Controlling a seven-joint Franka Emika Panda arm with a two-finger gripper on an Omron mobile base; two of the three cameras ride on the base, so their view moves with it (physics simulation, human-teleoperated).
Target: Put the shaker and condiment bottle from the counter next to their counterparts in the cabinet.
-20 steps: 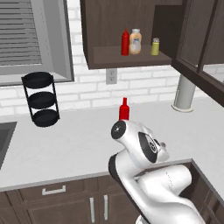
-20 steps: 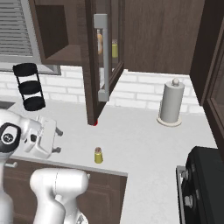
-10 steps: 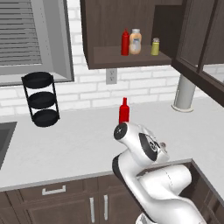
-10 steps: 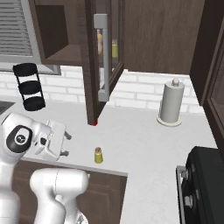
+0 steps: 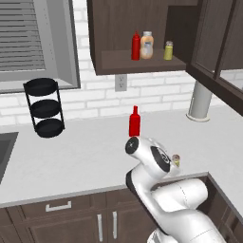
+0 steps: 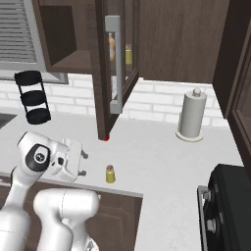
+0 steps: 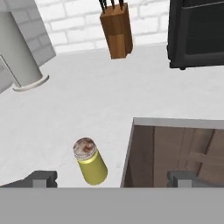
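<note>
- Swinging closer since a moment ago, the two-finger gripper [image 6: 82, 164] nears the tiny mustard-yellow, grey-domed shaker [image 7: 90, 161].
- Jaws gape wide, empty (shaker off-centre, nearer one fingertip); centre before closing.

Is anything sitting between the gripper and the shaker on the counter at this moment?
Nothing visible does. In the hand view the shaker stands alone on bare counter just ahead of the open gripper, slightly off toward one fingertip; the knife block is far beyond.
</note>
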